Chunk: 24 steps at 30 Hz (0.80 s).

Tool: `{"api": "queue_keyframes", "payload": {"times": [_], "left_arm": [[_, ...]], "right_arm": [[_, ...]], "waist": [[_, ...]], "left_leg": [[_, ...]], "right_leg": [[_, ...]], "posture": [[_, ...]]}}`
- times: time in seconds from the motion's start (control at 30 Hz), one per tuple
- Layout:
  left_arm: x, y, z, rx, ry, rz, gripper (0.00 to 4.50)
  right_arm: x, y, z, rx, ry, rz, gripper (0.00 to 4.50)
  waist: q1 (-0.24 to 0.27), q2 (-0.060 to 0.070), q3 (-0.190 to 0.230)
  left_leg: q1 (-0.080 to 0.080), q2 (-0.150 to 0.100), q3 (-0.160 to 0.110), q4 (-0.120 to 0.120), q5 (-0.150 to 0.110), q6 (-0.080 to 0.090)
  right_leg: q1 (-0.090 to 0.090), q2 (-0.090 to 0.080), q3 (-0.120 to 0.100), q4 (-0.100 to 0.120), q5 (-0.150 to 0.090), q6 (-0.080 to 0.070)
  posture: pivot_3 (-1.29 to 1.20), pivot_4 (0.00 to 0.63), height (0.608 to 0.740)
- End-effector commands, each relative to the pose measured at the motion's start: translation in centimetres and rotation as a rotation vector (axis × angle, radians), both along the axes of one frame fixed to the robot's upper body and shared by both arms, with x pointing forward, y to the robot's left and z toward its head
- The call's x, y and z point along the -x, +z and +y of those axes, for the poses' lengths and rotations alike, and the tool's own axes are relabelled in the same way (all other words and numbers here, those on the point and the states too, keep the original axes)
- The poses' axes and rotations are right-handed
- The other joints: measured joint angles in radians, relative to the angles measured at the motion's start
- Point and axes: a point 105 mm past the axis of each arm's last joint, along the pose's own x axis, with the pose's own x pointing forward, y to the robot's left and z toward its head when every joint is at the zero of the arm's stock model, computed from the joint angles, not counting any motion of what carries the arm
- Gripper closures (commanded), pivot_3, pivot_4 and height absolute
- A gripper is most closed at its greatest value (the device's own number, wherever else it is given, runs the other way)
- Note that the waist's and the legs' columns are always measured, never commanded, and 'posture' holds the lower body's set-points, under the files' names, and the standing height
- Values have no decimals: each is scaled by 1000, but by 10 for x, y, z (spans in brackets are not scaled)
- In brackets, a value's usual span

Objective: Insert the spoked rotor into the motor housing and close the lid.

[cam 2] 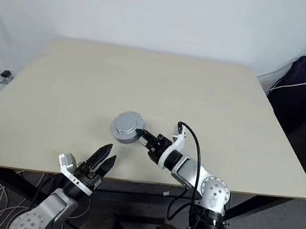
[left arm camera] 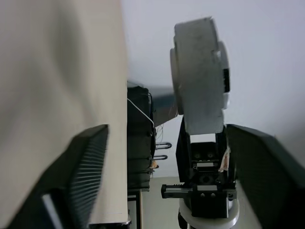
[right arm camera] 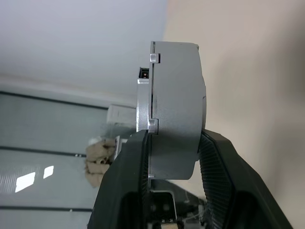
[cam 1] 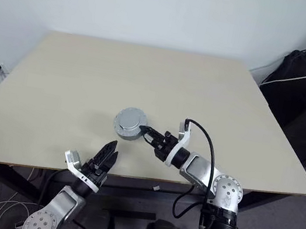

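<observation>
Holding the closed motor above the table, right gripper clamps it; left gripper released. Assembly looks complete.

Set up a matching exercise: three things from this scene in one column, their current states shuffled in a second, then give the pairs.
Things:
1. left gripper
2. right gripper
3. table

States:
A. clamped on the edge of the silvery closed motor housing, holding it up
B. bare wooden top, nothing resting on it
C. open, holding nothing, near the table's front edge

Pairs: 1-C, 2-A, 3-B
</observation>
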Motion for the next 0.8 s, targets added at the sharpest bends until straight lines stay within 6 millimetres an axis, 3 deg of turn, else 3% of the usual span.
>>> {"api": "queue_keyframes", "payload": {"times": [0.03, 0.4, 0.77, 0.8], "left_arm": [[-10, 18, -8, 77, 6, -82, 21], [-18, 32, -12, 123, 30, -151, 21], [-26, 21, -4, 153, 59, -123, 21], [-26, 19, -3, 155, 60, -120, 186]], "right_arm": [[7, 27, 20, -132, 35, -57, 3263], [16, 15, 18, -98, 49, -11, 3263], [21, 13, 19, -97, 62, 7, 3263], [21, 13, 19, -96, 61, 8, 3263]], "waist": [[-1, 0, 0], [0, 0, 0], [0, 0, 0], [0, 0, 0]], "left_leg": [[0, 0, 0, 0, 0, 0], [0, 0, 1, 1, 0, 0], [1, 0, 1, 1, 0, 0], [1, 0, 1, 1, 0, 1]], "right_leg": [[0, 0, 0, 0, 0, 0], [2, 1, 1, 0, 0, 0], [2, 4, 1, 0, 0, 0], [2, 5, 1, 0, 0, 0]], "posture": [[0, 0, 740], [0, 0, 740], [0, 0, 740], [0, 0, 740]]}}
